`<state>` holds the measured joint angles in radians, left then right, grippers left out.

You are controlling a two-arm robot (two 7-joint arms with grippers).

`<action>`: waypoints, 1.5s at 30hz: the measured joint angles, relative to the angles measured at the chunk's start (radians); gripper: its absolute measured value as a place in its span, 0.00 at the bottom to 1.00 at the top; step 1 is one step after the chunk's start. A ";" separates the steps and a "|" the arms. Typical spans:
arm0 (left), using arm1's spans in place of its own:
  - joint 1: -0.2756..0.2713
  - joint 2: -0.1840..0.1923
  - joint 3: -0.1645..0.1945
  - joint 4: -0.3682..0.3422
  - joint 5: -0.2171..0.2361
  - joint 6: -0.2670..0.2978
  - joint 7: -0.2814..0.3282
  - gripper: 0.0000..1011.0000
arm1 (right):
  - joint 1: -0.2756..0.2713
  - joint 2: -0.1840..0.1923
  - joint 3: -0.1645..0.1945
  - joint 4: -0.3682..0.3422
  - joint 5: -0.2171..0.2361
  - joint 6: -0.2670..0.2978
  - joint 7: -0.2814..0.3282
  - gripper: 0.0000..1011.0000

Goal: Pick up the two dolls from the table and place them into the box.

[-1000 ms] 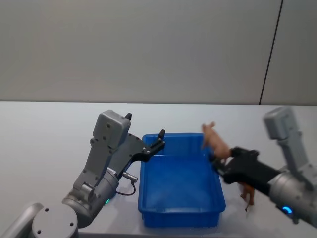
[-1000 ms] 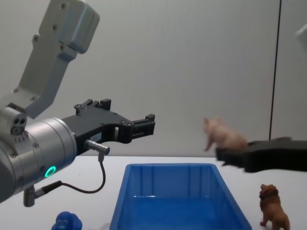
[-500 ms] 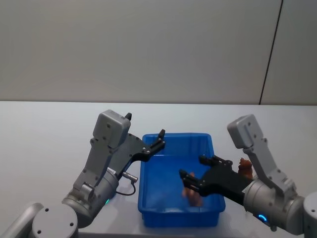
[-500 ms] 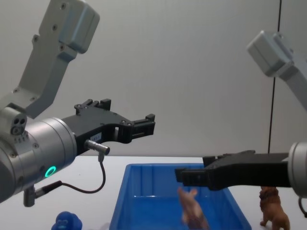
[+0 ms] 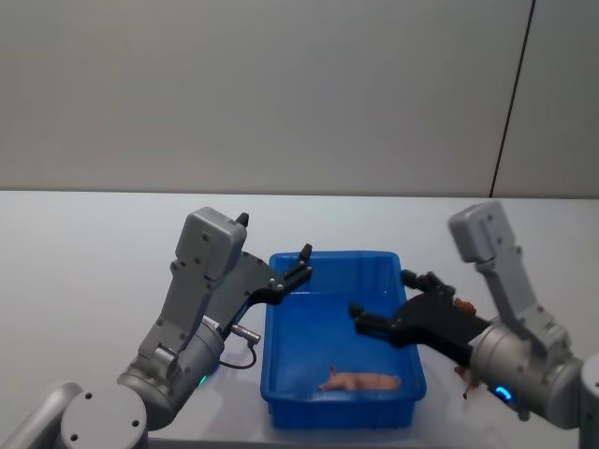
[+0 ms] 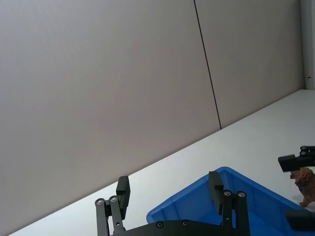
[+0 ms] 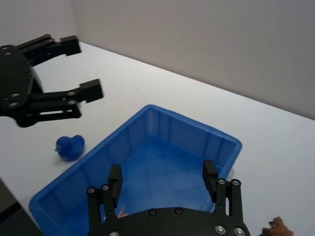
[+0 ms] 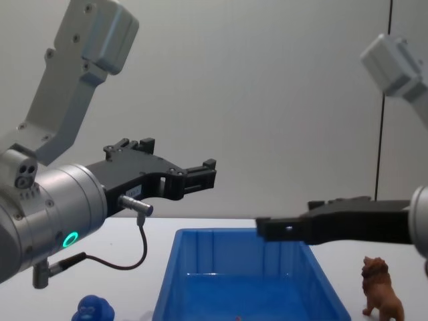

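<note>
The blue box [image 5: 281, 374] sits on the white table [image 5: 84, 281] between my arms. A pink pig-like toy [image 5: 361, 381] lies on its side on the box floor. The brown lion doll [image 8: 381, 291] stands on the table right of the box, also seen as the lion [image 6: 305, 183]. The bright blue doll [image 7: 70, 146] rests on the table left of the box, below my left arm. My right gripper [image 5: 386, 297] hovers open and empty over the box's right side. My left gripper [image 5: 304, 262] hangs open and empty above the box's left rim.
A grey wall with a dark vertical seam [image 5: 510, 103] stands behind the table. Bare white tabletop stretches to the far left and behind the box. A cable [image 8: 137, 251] loops under my left wrist.
My right gripper brought the pink toy over the box, opened and dropped it. The toy now lies in the box, and the gripper has drawn back up and right. The left arm held still.
</note>
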<state>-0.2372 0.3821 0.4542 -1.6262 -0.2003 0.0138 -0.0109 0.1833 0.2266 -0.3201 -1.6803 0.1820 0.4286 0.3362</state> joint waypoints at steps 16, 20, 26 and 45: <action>0.000 0.000 0.000 0.000 0.000 0.000 0.000 0.99 | -0.001 0.058 0.070 0.040 0.057 -0.011 -0.051 0.99; 0.000 0.000 0.000 0.000 0.000 0.000 0.000 0.99 | -0.013 0.074 0.081 0.043 0.062 -0.011 -0.060 0.99; 0.000 0.000 0.000 0.000 0.000 0.000 0.000 0.99 | -0.036 0.096 0.095 0.043 0.067 -0.008 -0.073 0.99; 0.000 0.000 0.000 0.000 0.000 0.000 0.000 0.99 | -0.069 0.116 0.094 0.058 0.051 0.064 -0.077 0.99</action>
<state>-0.2372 0.3821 0.4542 -1.6262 -0.2004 0.0139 -0.0109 0.1148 0.3423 -0.2262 -1.6218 0.2331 0.4928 0.2587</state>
